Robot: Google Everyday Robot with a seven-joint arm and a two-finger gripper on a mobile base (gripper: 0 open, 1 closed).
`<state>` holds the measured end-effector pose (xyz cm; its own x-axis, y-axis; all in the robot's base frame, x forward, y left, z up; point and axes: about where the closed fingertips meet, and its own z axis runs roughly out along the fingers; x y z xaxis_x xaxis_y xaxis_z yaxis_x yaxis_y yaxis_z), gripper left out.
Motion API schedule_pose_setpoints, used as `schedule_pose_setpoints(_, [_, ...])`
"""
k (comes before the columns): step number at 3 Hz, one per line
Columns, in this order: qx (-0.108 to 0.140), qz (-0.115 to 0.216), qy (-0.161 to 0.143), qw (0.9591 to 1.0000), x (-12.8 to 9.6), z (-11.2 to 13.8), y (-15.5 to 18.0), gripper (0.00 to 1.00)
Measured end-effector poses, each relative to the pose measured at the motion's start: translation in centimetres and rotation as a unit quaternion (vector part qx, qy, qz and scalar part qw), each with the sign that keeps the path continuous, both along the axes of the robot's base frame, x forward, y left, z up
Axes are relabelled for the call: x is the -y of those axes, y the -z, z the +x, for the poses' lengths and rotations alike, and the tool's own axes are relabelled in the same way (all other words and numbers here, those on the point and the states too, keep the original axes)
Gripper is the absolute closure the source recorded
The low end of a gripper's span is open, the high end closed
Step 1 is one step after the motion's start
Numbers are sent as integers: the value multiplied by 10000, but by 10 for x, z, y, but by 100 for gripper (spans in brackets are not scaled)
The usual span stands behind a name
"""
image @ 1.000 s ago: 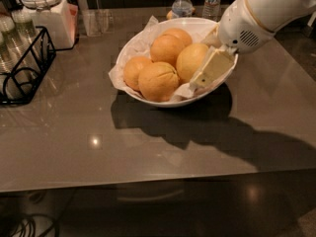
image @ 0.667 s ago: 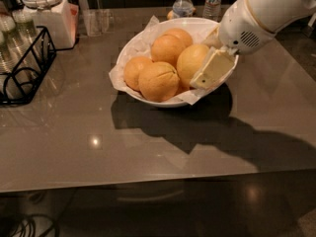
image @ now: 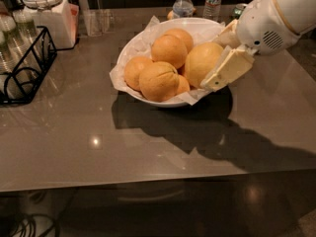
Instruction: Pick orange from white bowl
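- Cutting off the grey table (image: pixel 148 147) at the left and right edges of the view, and sinking everything below its front edge in darkness.
- Losing most of the white arm (image: pixel 281 14) past the top right corner, up and to the right of the gripper (image: pixel 217 58).
- Hiding the right rim of the white bowl (image: pixel 148 38) behind the gripper and arm, and burying its inner wall under crumpled white paper (image: pixel 118 78).
- Clamping the gripper on the orange (image: pixel 200 58): laying the near finger (image: pixel 227 68) flat against the fruit's front right side, and letting only a corner of the far finger (image: pixel 228 32) peep out behind its upper right.
- Keeping the orange between those two fingers, about level with the white bowl's rim at its right side, touching the fruit just left of the gripper.
- Showing the orange as large, round, smooth and pale yellow-orange, while concealing its right flank behind the near finger.
- Crowding several other oranges (image: pixel 159 80) into the bowl just left of the gripper, the front one creased and deeper in colour.
- Cropping a water bottle (image: pixel 183 4) behind the gripper at the top edge.
- Cutting a black wire rack (image: pixel 29 68) at the left edge, well apart from the gripper.
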<state>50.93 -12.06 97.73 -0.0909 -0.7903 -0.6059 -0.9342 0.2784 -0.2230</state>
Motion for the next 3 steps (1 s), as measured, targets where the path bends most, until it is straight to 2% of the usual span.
schedule_pose_setpoints(1, [190, 269, 122, 9994, 17, -30, -12, 100])
schedule_pose_setpoints(2, [403, 488, 398, 9972, 39, -66, -23, 100])
schedule_pose_setpoints(3, [597, 656, 580, 9944, 56, -92, -30, 100])
